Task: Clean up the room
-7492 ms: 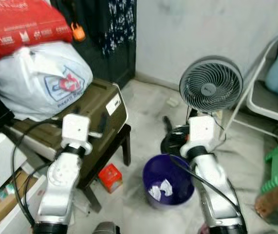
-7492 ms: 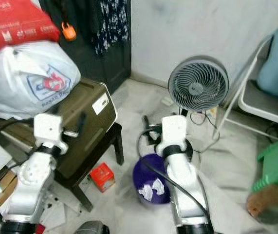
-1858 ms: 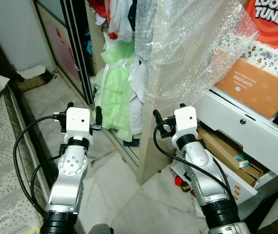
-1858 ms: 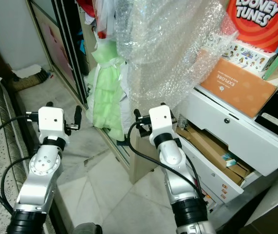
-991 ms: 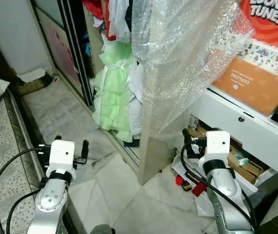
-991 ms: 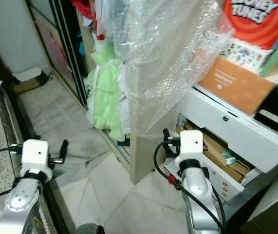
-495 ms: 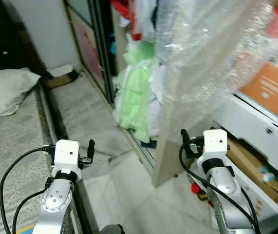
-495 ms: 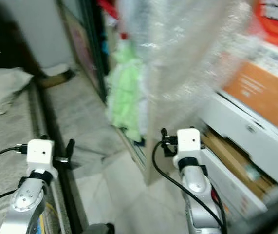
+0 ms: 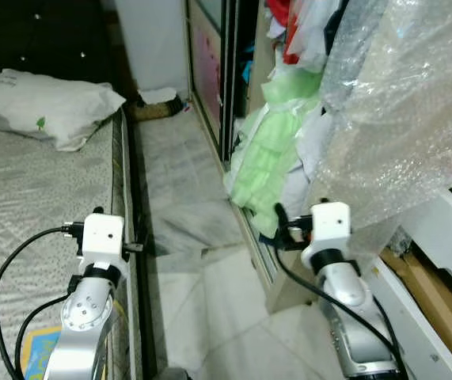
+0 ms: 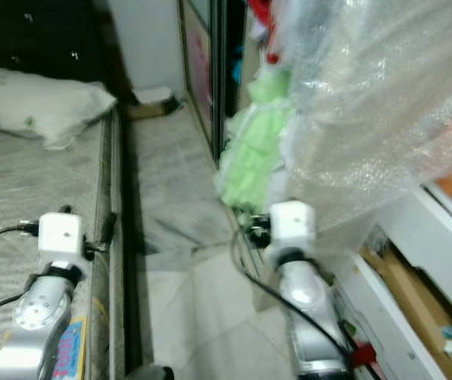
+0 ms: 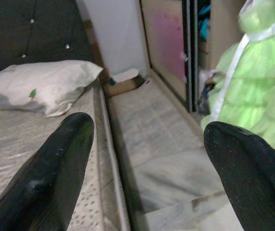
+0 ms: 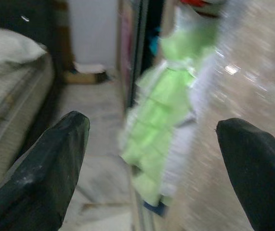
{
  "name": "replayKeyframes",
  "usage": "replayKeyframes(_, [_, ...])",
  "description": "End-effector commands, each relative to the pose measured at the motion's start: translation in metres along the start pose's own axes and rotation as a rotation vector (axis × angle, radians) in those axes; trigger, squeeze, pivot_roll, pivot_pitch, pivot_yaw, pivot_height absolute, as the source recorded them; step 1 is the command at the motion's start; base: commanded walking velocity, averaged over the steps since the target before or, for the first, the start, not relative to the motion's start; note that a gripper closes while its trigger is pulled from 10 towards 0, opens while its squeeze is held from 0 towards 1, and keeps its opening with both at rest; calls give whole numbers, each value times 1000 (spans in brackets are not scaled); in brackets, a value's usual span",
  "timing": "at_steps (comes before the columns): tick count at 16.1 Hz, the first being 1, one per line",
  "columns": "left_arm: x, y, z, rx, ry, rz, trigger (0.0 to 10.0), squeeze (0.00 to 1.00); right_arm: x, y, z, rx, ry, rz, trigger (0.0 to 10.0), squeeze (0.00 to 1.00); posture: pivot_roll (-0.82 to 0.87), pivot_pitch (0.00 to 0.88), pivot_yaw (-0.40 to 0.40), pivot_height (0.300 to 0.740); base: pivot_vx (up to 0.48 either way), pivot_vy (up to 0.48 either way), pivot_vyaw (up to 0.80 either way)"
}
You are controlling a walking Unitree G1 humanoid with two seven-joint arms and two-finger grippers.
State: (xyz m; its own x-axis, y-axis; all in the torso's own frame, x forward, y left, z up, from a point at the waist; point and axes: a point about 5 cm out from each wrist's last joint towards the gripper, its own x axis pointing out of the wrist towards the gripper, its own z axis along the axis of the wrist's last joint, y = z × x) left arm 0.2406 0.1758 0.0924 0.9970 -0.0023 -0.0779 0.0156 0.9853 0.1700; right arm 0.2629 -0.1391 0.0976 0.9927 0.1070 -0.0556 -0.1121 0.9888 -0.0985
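The left gripper (image 11: 142,168) has its two black fingers (image 11: 55,178) spread wide with nothing between them; it is held up over the edge of the bed (image 9: 28,214); past its fingers lie the white pillow (image 11: 41,84) on the bed and the pale floor (image 11: 161,139) beside it. The right gripper (image 12: 151,178) also has its fingers (image 12: 45,168) spread wide and empty; it is held up in front of the open wardrobe (image 9: 237,71); the view past it is blurry, but a light green dress (image 12: 163,130) shows between the fingers.

The green dress (image 9: 269,170) hangs in the wardrobe with other clothes (image 9: 301,28) above it, some red and some white; a big sheet of bubble wrap (image 9: 408,103) hangs down on the robot's right, just above the right arm (image 9: 344,293); under the wrap is a white drawer unit (image 9: 447,261) with an open drawer that has brown cardboard (image 9: 439,305) in it.

On the robot's left is the bed with a grey dotted cover; the pillow (image 9: 47,107) lies at its far end; a small low box (image 9: 158,103) sits on the floor by the far wall, near the wardrobe door; the floor (image 9: 186,214) runs between the bed and the wardrobe. The left arm (image 9: 87,317) is over the bed's edge; a bit of bright printed paper (image 9: 36,352) shows on the bed beside it.
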Motion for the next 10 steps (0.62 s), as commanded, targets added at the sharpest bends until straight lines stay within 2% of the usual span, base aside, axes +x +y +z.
replayKeyframes(1, [0,-4,2,-2,-9,-8,10000,0,-2,-8,-2,-7,8,-19,10000,0,45,0,-6,740,0,0,800])
replayKeyframes(10, [2,-7,3,2,-21,-9,10000,0,0,-6,-1,-23,3,-5,10000,0,46,0,-9,740,0,0,800])
